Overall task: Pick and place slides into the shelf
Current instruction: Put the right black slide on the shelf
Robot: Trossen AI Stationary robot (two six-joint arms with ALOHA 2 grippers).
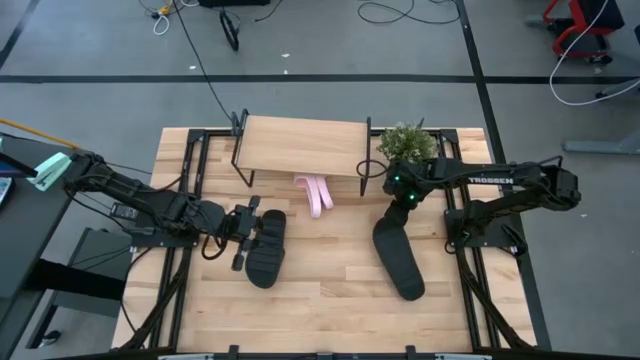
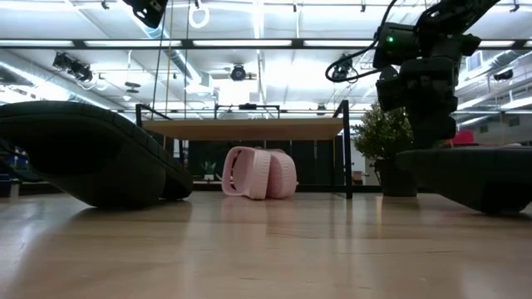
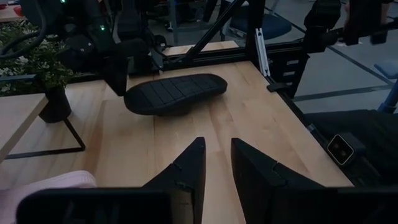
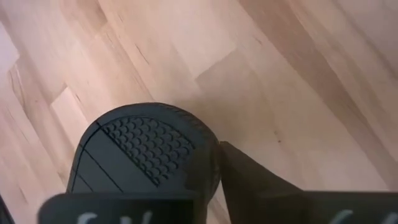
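From above, the shelf (image 1: 303,143) stands at the far middle of the table (image 1: 330,310), about twelve o'clock from the table's centre, with a small potted plant (image 1: 406,143) just beside its right end. The two pink slides (image 1: 315,193) lie together under the shelf's near edge. The left gripper (image 1: 243,233) sits at nine o'clock of centre, beside a black slide (image 1: 266,248) that lies sole-up; its fingers stand a little apart and whether they grip the strap cannot be told from here. The right gripper (image 1: 403,197) is at two o'clock of centre, at the far end of the other black slide (image 1: 398,257), which lies sole-up. At table height, the left black slide (image 2: 87,154) fills the nine o'clock side, the pink pair (image 2: 259,173) stands on edge beneath the shelf board (image 2: 241,129), and the right gripper (image 2: 428,100) comes down onto the black slide (image 2: 470,176) at three o'clock. The left wrist camera shows its own fingers (image 3: 186,171) parted with bare table between them, the overturned black slide (image 3: 174,93) farther off. The right wrist camera shows its gripper (image 4: 217,171) slightly open at the edge of the ribbed sole (image 4: 140,149).
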